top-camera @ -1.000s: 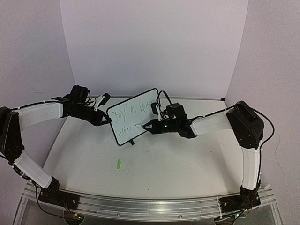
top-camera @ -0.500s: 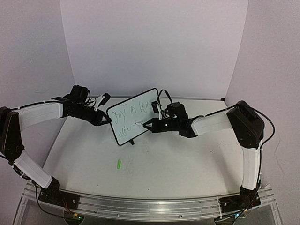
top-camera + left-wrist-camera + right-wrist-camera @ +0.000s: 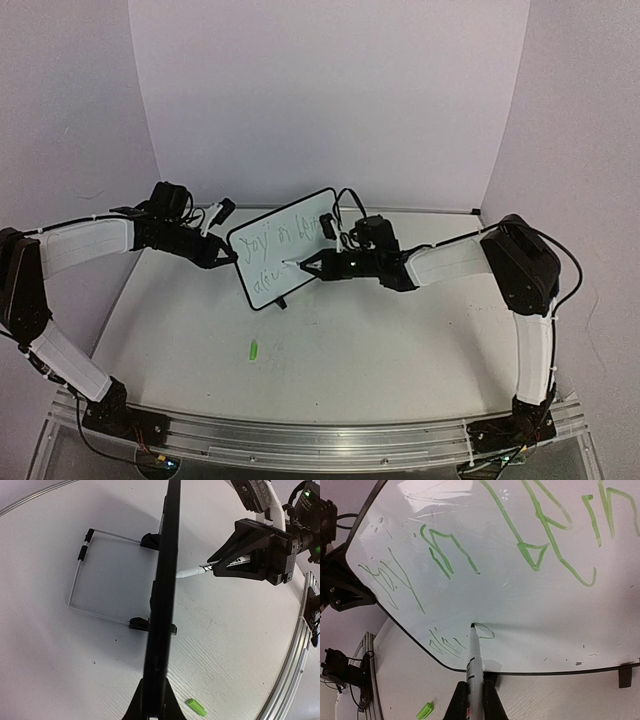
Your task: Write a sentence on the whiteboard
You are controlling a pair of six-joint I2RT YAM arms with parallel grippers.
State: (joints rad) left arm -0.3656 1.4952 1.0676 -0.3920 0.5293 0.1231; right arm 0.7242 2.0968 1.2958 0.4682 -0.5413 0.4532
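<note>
The whiteboard [image 3: 283,253] stands tilted near the middle of the table, black-framed, on small black feet. The sentence [image 3: 268,243] runs across it in two lines of thin green scrawl, seen close in the right wrist view [image 3: 507,522]. My left gripper [image 3: 228,258] is shut on the board's left edge; the left wrist view shows the board edge-on [image 3: 167,580] between the jaws [image 3: 155,707]. My right gripper [image 3: 316,267] is shut on a white marker [image 3: 474,665]. Its dark tip touches the board at a small green loop on the lower line.
A green marker cap [image 3: 254,350] lies on the table in front of the board, also visible in both wrist views [image 3: 196,707] [image 3: 424,710]. A thin wire stand [image 3: 80,575] props the board from behind. Purple walls close in the back and sides.
My right gripper has slid the marker a little to the left along the lower line. The left gripper and the board have stayed put.
</note>
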